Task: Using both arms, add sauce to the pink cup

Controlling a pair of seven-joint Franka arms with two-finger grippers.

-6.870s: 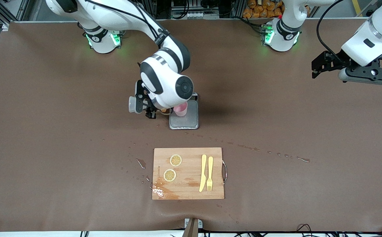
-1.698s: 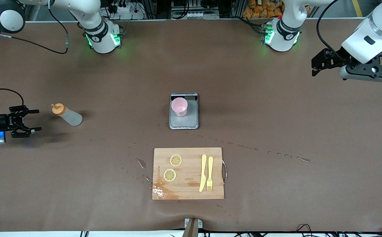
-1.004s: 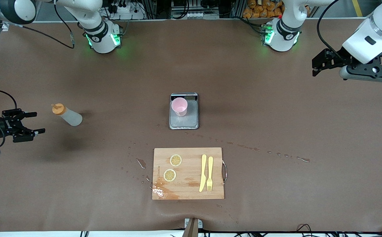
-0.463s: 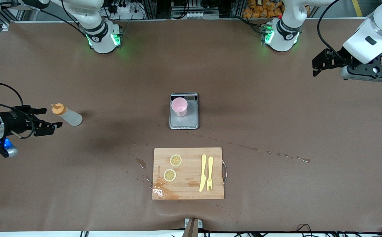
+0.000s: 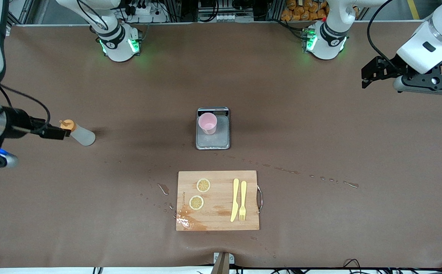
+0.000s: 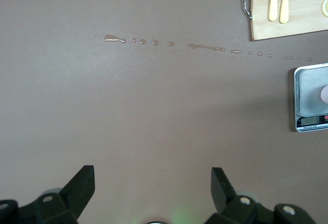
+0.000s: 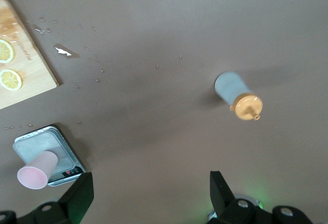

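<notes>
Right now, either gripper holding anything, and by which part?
Nothing held. Right gripper open high above the table; left gripper open, waiting at the table's end.

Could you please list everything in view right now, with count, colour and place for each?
sauce bottle: one, whitish with an orange cap, standing on the table toward the right arm's end.
pink cup: one, pale pink, upright on the scale.
scale: one, grey, mid-table.
cutting board: one, light wood, nearer to the front camera than the scale.
lemon slices: two, yellow, on the board.
knife: one, yellow, on the board.
fork: one, yellow, beside the knife.
spilled drops: several, clear, on the brown table.
right gripper: one, black, open, high above the table.
left gripper: one, black, open, waiting over the left arm's end.
</notes>
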